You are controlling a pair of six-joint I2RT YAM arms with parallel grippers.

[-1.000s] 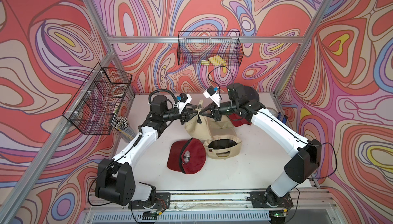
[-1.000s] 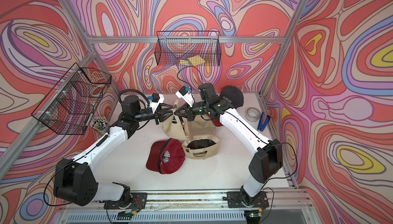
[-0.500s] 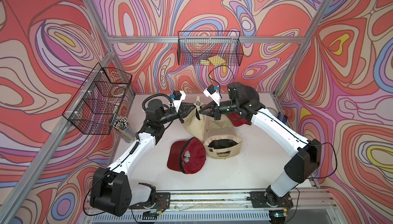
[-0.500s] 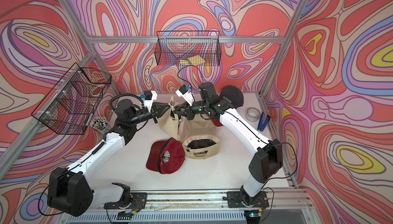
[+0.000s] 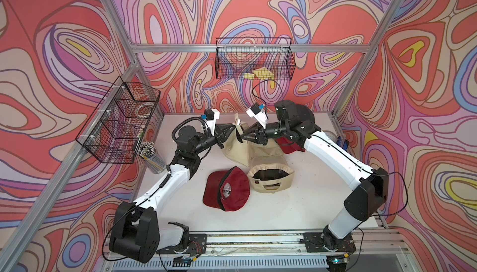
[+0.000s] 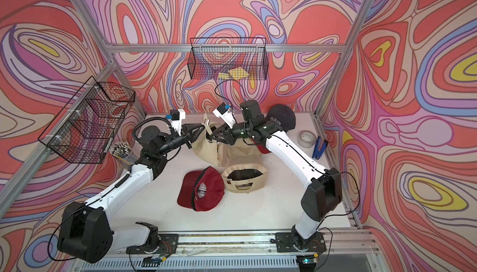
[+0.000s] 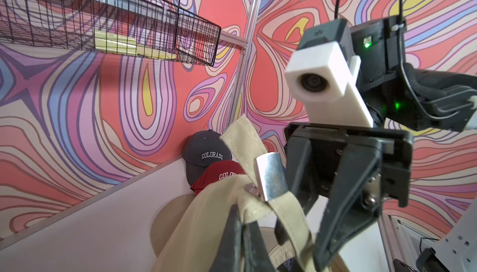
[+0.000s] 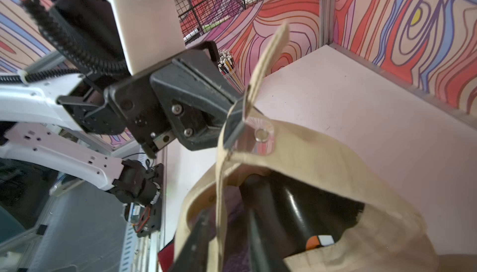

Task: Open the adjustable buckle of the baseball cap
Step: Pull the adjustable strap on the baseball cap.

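We count five caps: two beige, two red, one dark. Now left claw (image 7: 241, 219), open earlier, clenched on rear beige cap (image 5: 236, 152) strap by buckle (image 7: 269, 177), mid-counter (image 5: 296, 206); right claw (image 5: 242, 137) released.

Beige cap (image 5: 236, 150), back strap (image 7: 241, 139) raised; silver buckle (image 7: 271, 177) threaded on it.

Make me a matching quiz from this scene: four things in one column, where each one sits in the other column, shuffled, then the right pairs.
Things
1. silver metal buckle
2. dark grey fabric baseball cap lettered COLORADO
3. blue stapler
4. yellow paper sheets

Places
A. beside the pale roll of tape
B. in the black wire basket on the back wall
C. on the beige fabric strap pinched in the left claw
D. at the back of the white table, behind the right arm

Pairs: 1-C, 2-D, 3-A, 4-B
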